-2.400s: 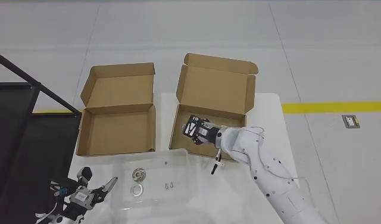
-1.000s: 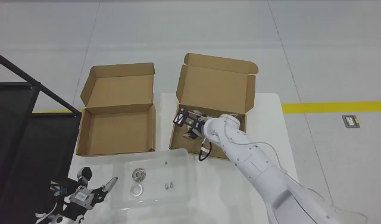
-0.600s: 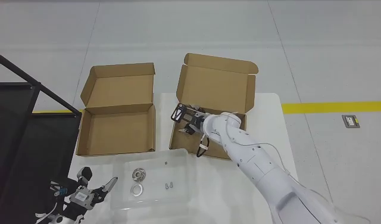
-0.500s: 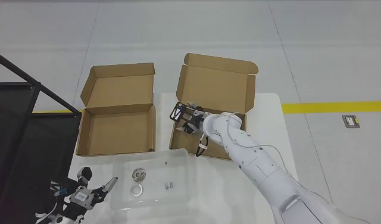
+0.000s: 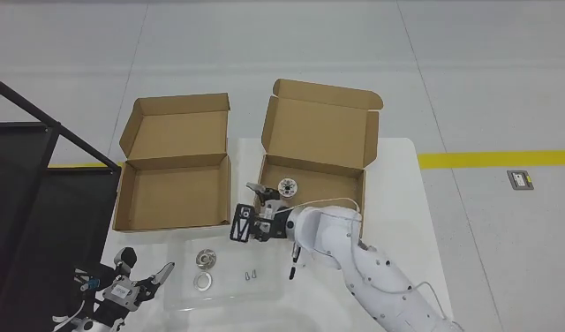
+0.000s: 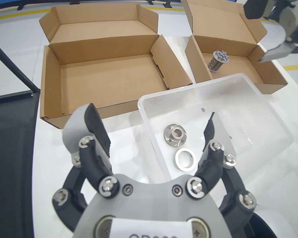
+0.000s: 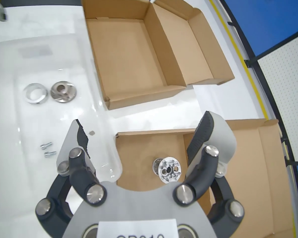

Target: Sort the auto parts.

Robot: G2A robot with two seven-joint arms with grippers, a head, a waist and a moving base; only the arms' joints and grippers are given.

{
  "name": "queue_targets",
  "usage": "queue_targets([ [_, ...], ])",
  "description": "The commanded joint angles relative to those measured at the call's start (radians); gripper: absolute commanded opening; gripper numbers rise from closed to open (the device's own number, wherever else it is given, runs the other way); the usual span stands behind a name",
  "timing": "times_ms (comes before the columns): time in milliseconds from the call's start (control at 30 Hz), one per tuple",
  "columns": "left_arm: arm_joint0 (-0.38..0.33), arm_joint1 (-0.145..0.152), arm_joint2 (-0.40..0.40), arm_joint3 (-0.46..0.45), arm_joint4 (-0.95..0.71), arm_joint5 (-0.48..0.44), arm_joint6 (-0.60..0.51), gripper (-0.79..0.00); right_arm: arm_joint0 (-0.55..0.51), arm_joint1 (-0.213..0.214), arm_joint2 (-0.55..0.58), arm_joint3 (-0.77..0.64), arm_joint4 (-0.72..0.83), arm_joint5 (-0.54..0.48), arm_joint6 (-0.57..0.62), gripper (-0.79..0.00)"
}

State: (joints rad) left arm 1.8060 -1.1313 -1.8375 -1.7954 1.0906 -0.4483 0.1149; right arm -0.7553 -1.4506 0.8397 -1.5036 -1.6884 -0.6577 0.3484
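Observation:
A splined metal hub lies in the right cardboard box. My right gripper hangs open and empty above that box's near left corner, at the edge of the clear plastic bin. The bin holds a flanged disc, a flat metal ring and two small screws. My left gripper is open and empty at the table's near left, just outside the bin.
The left cardboard box stands open with nothing in it. Both boxes have their lids folded back. A black rack borders the white table on the left.
The right gripper was inside the right box, shut on the hub. It let go, left the hub there and drew back toward the bin. The left arm kept still.

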Motion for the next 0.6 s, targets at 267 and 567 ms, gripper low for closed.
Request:
queue_targets([
  [267,0.000,0.000,0.000,0.000,0.000,0.000,0.000,0.000,-0.018,0.003,-0.008,-0.041,-0.011,-0.021,0.008,0.000],
  [567,0.000,0.000,0.000,0.000,0.000,0.000,0.000,0.000,0.001,-0.003,-0.043,0.010,-0.014,-0.084,-0.004,0.000],
])
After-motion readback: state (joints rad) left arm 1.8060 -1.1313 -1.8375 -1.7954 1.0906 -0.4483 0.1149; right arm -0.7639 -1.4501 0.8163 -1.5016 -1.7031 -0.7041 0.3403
